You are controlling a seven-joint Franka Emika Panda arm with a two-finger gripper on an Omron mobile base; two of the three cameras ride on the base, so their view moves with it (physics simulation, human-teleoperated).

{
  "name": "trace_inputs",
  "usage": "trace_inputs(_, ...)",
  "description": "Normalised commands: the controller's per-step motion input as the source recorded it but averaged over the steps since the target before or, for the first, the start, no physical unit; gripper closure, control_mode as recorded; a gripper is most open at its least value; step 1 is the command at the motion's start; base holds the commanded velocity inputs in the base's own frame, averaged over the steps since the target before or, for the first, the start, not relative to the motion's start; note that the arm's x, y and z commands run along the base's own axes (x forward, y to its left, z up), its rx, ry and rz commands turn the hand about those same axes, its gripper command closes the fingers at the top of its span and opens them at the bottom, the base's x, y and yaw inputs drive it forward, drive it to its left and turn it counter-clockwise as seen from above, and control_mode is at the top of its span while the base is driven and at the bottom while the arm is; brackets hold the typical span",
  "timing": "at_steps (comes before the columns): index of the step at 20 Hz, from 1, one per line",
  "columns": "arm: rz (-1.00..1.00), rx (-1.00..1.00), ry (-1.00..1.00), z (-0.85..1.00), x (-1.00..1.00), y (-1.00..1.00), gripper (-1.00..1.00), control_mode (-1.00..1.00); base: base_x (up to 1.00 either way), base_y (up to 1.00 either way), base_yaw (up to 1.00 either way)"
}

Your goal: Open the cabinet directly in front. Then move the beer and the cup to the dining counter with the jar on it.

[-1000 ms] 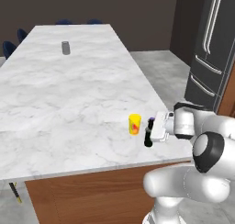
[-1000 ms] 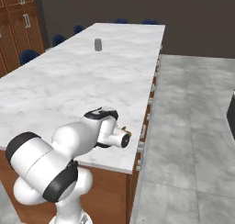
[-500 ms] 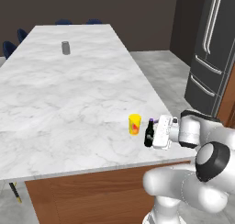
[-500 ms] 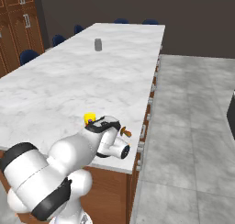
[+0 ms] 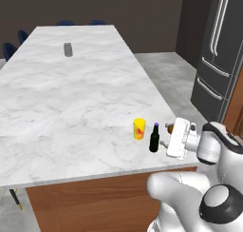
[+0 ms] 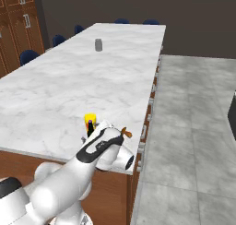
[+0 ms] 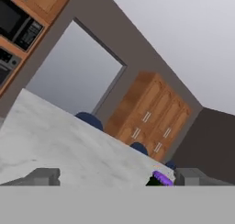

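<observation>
My gripper (image 5: 167, 144) hangs just beside the beer (image 5: 154, 138), at the near right corner of the dining counter (image 5: 71, 98), and my fingers are spread wide with nothing between them. The beer stands upright on the marble on its own, its purplish cap up, and the yellow cup (image 5: 139, 129) stands just to its left, close but apart from it. From the right base view the cup (image 6: 90, 119) and the beer (image 6: 91, 128) peek out just past my hand, near the counter's edge. Along my fingers I see the marble top (image 7: 69, 149) tilted across the picture (my hand is rolled), with the purple cap of the beer (image 7: 161, 177) right beside one fingertip (image 7: 195, 176) and the other fingertip (image 7: 43, 176) far off on the other side. Well up the counter, near the far end, the small grey jar (image 5: 68, 49) stands alone. Beyond the counter there are blue chairs (image 7: 89, 120) and a reddish-brown cabinet (image 7: 153, 115) with its doors closed.
</observation>
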Motion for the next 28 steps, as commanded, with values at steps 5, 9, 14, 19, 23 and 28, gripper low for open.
trace_inputs(5, -0.02, -0.01, -0.1, 0.72, -0.4, -0.05, -1.0, -1.0, 0.0, 0.0, 0.0)
trace_inputs(9, -0.16, -0.27, 0.01, 0.61, -0.44, -0.03, -1.0, -1.0, 0.0, 0.0, 0.0)
trace_inputs(14, -0.23, -0.55, 0.17, 0.37, -0.39, 0.0, -1.0, -1.0, 0.0, 0.0, 0.0)
trace_inputs(19, -0.21, -0.74, 0.27, 0.3, -0.33, 0.14, -1.0, -1.0, 0.0, 0.0, 0.0)
trace_inputs(23, -0.09, -0.78, 0.27, 0.31, -0.32, 0.39, -1.0, -1.0, 0.0, 0.0, 0.0)
trace_inputs(28, 0.0, -0.79, 0.34, 0.25, -0.13, 0.62, -1.0, -1.0, 0.0, 0.0, 0.0)
